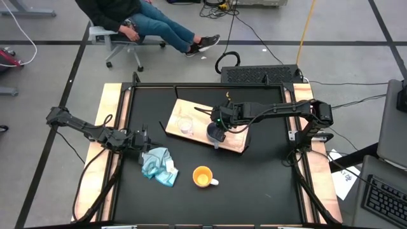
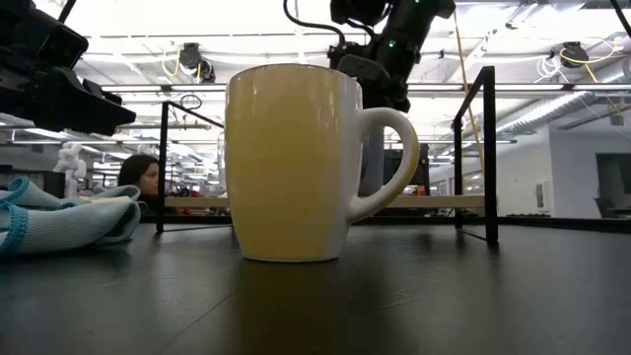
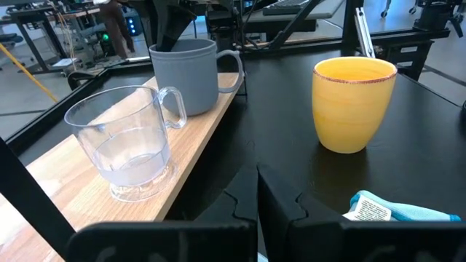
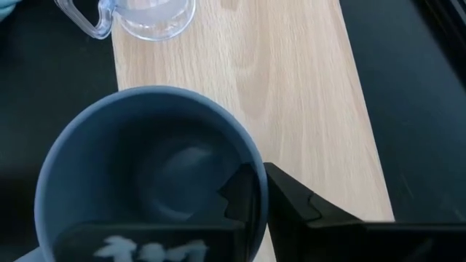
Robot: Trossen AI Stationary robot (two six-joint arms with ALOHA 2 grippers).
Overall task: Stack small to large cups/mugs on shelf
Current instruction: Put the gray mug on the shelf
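The black tabletop [image 1: 267,184] fills the frame of the rig, and on its far half lies the light wooden shelf board [image 1: 198,109], set at a slant from about 11 o'clock toward 4 o'clock.

The right arm [image 1: 280,109] reaches in from 3 o'clock across the table to the board. The right gripper [image 1: 218,131] sits at the grey-blue mug [image 1: 215,133], near the board's edge toward 6 o'clock; in the right wrist view its fingers [image 4: 244,193] straddle the mug's rim [image 4: 145,98], one inside the wall and one outside, closed on it.

The left arm [image 1: 82,127] comes in from 9 o'clock, and the left gripper [image 1: 141,138] rests low by the table's left side, its fingers brought together with nothing between them.

The light blue cloth [image 1: 159,165] lies crumpled on the tabletop just at 5 o'clock of the left gripper.

The orange mug [image 1: 203,176] stands upright on the bare tabletop, at 6 o'clock of the board and apart from it, with its white handle [image 1: 214,182] turned toward 3 o'clock.

The clear glass cup [image 1: 185,124] stands upright on the board at 9 o'clock of the grey-blue mug, near it but not touching.
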